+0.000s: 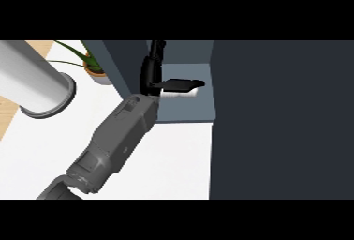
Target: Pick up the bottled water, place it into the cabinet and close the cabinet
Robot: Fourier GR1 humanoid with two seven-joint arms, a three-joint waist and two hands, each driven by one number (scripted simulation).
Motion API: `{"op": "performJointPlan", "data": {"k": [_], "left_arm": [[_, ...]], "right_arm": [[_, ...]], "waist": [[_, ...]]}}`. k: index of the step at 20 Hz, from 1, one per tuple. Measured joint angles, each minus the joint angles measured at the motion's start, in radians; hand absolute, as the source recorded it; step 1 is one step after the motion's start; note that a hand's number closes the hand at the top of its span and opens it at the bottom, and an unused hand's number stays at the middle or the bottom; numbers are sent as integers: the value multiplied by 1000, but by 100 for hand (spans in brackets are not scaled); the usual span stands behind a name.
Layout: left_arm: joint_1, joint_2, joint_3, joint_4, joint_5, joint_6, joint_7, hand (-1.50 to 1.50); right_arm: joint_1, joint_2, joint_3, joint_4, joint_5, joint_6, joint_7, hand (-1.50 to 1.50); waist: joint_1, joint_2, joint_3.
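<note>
My left hand point(153, 70) is inside the open cabinet point(185, 110), and its grey forearm comes in from the lower left. The fingers point straight up along the cabinet's left wall, and the thumb point(184, 84) sticks out to the right. Just under the thumb, touching it, a white piece of the bottled water point(181, 93) shows on the cabinet's blue-grey floor. The hand hides the rest of the bottle. No fingers curl round it. My right hand is out of sight.
The cabinet's dark door point(283, 122) stands open and fills the right side. A big grey cylinder point(31, 82) stands on the white counter point(173, 159) at the left. A potted plant point(93, 65) sits by the cabinet's left wall.
</note>
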Motion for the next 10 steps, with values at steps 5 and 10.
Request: {"op": "performJointPlan", "data": {"k": [5,10], "left_arm": [[137,-2,-86,-175,44,-40,3,-150],[267,-3,-182,-361,80,-66,11,-150]], "right_arm": [[8,16,34,-1,8,-12,-5,-150],[13,18,47,-3,16,-22,-4,-150]], "waist": [[6,-3,0],[12,-3,0]]}}
